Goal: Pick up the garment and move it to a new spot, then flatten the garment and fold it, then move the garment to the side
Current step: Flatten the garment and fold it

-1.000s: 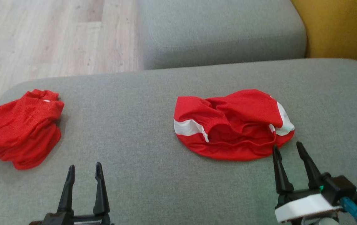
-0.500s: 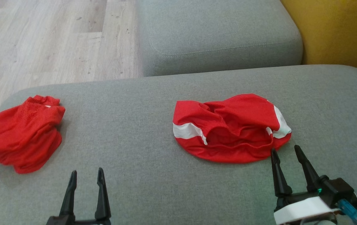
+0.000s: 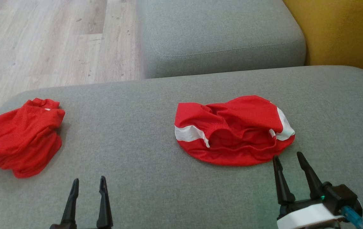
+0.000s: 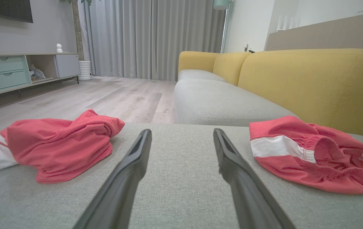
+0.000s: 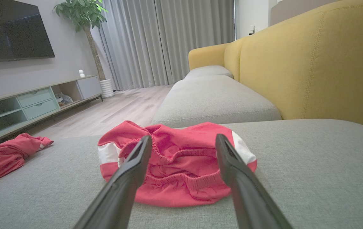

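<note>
- Spare red garment (image 3: 19,140), heaped at the grey cushion's (image 3: 143,105) left edge, likely set aside.
- Left gripper (image 3: 89,178), cushion's near left: fingers splayed, nothing held, idle.
- Garment (image 3: 232,130), crumpled right of cushion centre, unflattened.
- Right gripper (image 3: 287,155), cushion's near right: splayed wide, empty, tips just short of the fabric, likely poised for pickup.

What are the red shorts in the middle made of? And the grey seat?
The red shorts look like thin, matte sports cloth, maybe synthetic knit: they crumple softly and the waistband gathers like elastic. The grey seat looks like coarse woven fabric over padding: speckled weave, rounded edges.
</note>
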Controlling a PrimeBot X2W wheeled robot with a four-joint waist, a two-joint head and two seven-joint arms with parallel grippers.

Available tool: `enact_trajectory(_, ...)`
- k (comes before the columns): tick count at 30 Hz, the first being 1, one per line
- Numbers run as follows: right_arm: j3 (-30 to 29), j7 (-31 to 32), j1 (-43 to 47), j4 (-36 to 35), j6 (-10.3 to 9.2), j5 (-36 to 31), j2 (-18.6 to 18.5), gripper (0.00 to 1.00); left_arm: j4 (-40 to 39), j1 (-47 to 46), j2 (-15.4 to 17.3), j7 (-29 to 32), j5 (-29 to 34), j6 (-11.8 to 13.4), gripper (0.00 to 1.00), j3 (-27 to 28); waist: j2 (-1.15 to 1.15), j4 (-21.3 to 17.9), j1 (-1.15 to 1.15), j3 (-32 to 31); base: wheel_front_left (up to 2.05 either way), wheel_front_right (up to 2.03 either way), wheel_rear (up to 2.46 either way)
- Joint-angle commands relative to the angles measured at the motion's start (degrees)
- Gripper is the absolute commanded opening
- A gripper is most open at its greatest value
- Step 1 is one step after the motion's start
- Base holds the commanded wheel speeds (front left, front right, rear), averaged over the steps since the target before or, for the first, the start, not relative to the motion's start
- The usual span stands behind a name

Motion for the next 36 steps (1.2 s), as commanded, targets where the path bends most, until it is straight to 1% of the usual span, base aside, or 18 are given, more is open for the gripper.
enact_trajectory(1, 1.48, -0.22, -1.71, -1.57, 0.40, 0.07, -0.21, 1.00, -1.68, -1.77, -0.21, -0.36, 0.52, -0.12, 1.00, 1.88, 0.00, 0.00, 0.00, -0.02, 0.00, 0.00, 0.00)
enact_trajectory(31, 2.21, -0.22, -2.16, -0.63, 0.40, -0.22, -0.21, 1.00, -1.67, -1.92, -0.21, -0.36, 1.06, 0.26, 1.00, 1.09, 0.00, -2.05, 0.00, 0.19, 0.00, 0.00, 0.00)
enact_trajectory(36, 1.96, -0.22, -2.10, -0.83, 0.40, 0.11, -0.21, 1.00, -1.84, -2.94, -0.21, -0.36, 0.23, 0.23, 1.00, 0.07, 0.00, -2.84, 0.00, 0.52, 0.00, 0.00, 0.00)
